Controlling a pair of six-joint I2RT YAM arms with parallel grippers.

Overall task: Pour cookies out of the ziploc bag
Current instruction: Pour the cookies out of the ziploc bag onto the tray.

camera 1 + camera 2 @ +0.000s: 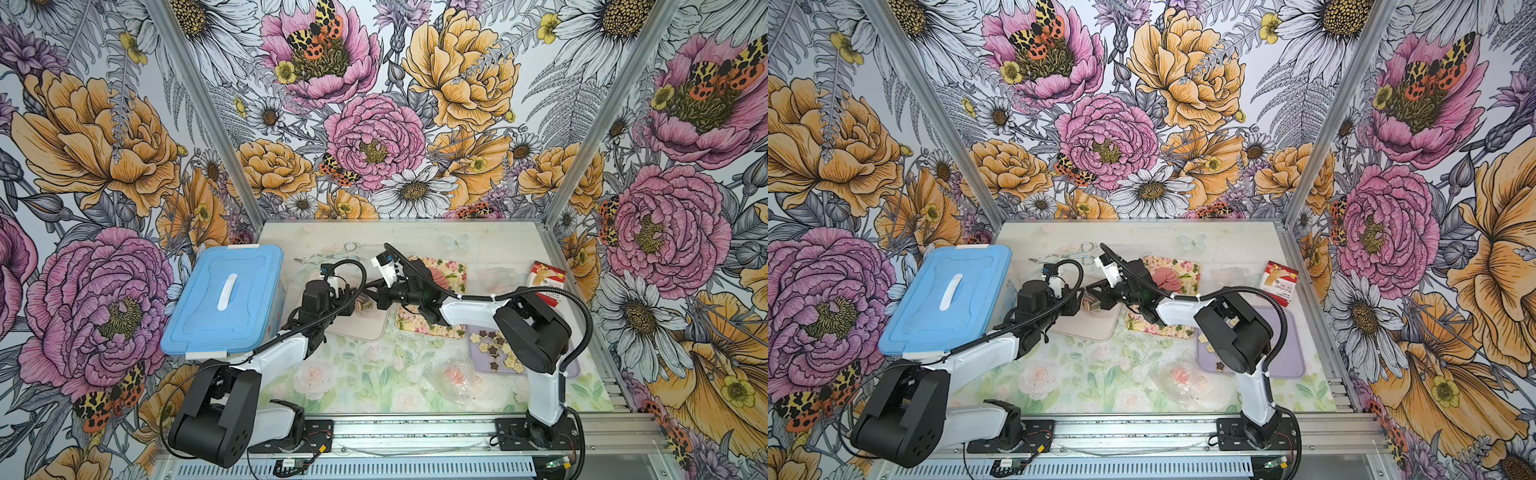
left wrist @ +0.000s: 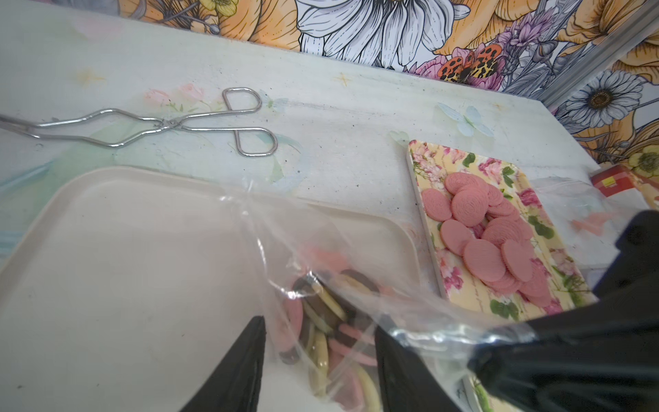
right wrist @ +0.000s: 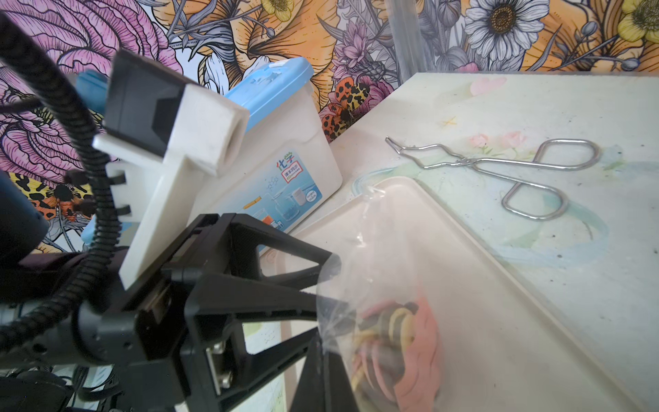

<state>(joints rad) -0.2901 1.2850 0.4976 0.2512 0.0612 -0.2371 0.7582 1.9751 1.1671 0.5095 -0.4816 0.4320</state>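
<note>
Two robot arms meet over a bare cream tray (image 2: 124, 232) on the bench (image 2: 356, 125), with a clear ziploc bag (image 2: 306, 249) slung between them just above the tray's floor. The right gripper (image 2: 479, 362) has its fingers pinched together on a gathered corner of the plastic. The left gripper (image 2: 319, 324) has its fingers apart on either side of the bag's loaded end, and whether they grip it cannot be told. Inside the bag, the ring-centred cookies (image 2: 321, 353) in pink, yellow and dark brown are still heaped together, and none lies on the cream tray. Two other kinds appear to be already out. Pink discs (image 2: 492, 235) are piled on a floral tray (image 2: 424, 157) beside it, and star-shaped biscuits (image 1: 505, 351) are scattered on a lilac tray (image 1: 1293, 345) near the right arm's base. Two slack clear bags (image 1: 461, 380) (image 1: 494, 276) lie apart on the bench and look emptied. By that reading this is the final batch, and the pour itself is yet to happen. The bag must be upended with its mouth over the tray, though which end is the mouth cannot be made out. Wire tongs (image 2: 160, 125) lie unused beyond the tray.
</note>
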